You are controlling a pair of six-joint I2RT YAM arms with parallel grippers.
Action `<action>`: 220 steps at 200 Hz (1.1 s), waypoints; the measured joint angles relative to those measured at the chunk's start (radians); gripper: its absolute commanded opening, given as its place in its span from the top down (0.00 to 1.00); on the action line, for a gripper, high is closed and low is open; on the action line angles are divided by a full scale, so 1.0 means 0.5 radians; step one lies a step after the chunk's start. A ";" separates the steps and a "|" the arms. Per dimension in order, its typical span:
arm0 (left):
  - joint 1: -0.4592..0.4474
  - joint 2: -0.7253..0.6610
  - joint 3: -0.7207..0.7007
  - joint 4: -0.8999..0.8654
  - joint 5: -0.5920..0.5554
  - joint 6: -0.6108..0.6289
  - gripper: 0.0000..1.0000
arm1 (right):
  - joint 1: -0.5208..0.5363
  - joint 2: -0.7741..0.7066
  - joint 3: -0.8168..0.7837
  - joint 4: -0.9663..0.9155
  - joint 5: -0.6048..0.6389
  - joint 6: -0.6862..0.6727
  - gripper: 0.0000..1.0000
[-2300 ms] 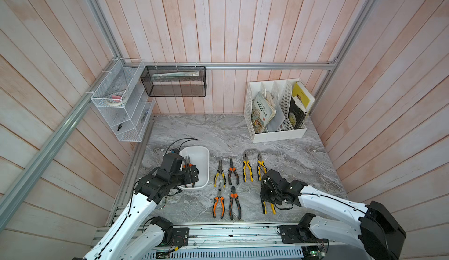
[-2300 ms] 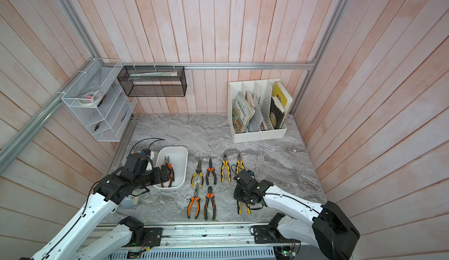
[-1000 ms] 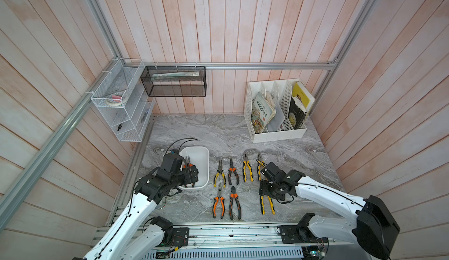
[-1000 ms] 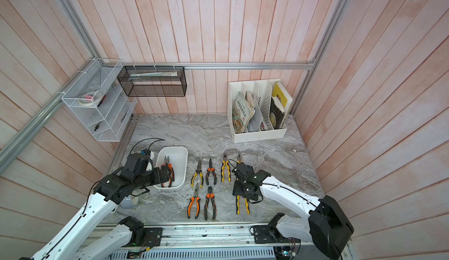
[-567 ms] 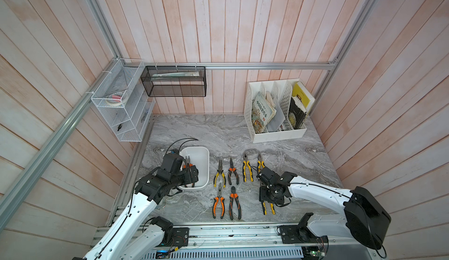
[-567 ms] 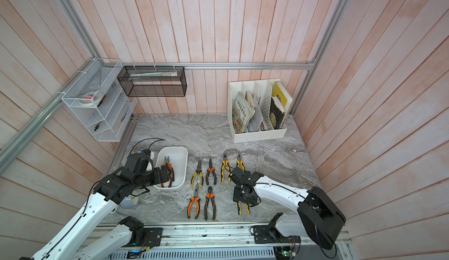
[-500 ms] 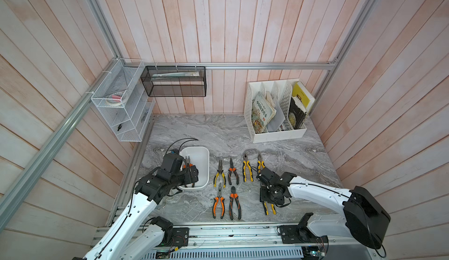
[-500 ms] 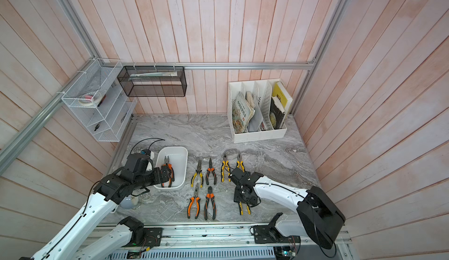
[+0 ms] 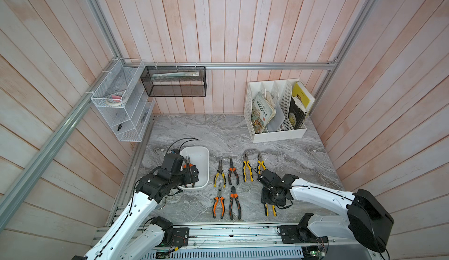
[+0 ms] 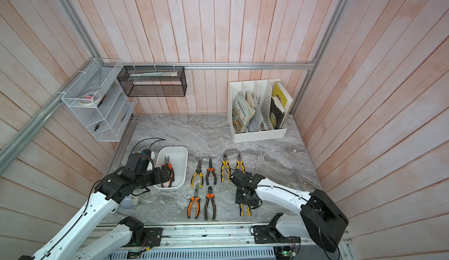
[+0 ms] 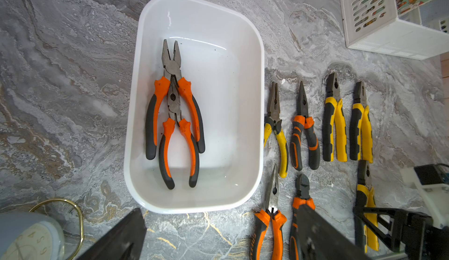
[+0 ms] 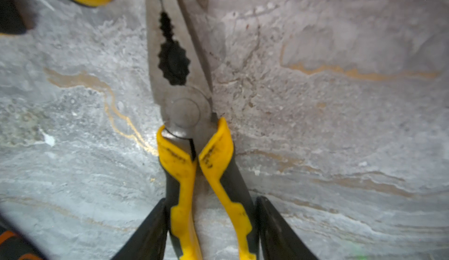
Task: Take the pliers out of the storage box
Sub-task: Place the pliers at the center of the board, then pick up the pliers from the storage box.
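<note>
The white storage box [image 9: 203,152] [image 10: 181,158] [image 11: 262,101] holds two orange-and-black pliers [image 11: 173,93], one lying over the other. My left gripper [image 9: 192,173] [image 10: 167,173] [image 11: 221,241] hovers over the box's near end, wide open and empty. Several more pliers [image 9: 233,172] [image 10: 211,171] lie in two rows on the marble to the right of the box. My right gripper [image 9: 273,198] [image 10: 245,198] [image 12: 211,200] is down on the front-right yellow-and-black pliers [image 12: 184,115] [image 9: 270,210]. Its fingers [image 12: 155,222] hug both handles while the tool lies flat on the table.
A white perforated file holder [image 9: 277,135] with books stands at the back right. A white wire rack [image 9: 121,115] and a black mesh basket [image 9: 175,81] hang on the left and back walls. A small grey clock with a gold ring [image 11: 29,237] sits by the box's near-left corner.
My right gripper has shifted slightly toward the front over the yellow-handled pliers, and its fingers have widened around the handles. The left arm has not moved.
</note>
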 measured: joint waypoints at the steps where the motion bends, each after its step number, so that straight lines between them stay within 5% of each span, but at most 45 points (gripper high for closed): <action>1: 0.000 0.001 0.000 0.000 -0.001 0.000 0.00 | 0.000 0.000 0.002 -0.003 0.001 -0.001 0.36; 79: 0.000 0.315 0.008 -0.021 0.007 0.002 0.00 | 0.004 -0.300 0.515 -0.285 0.154 0.003 0.33; 143: 0.050 0.739 0.037 -0.053 -0.019 -0.011 0.00 | 0.004 -0.536 0.467 -0.307 0.150 0.003 0.34; 220: 0.064 1.099 0.357 0.008 -0.046 -0.110 0.23 | 0.004 -0.666 0.231 -0.191 0.061 -0.020 0.47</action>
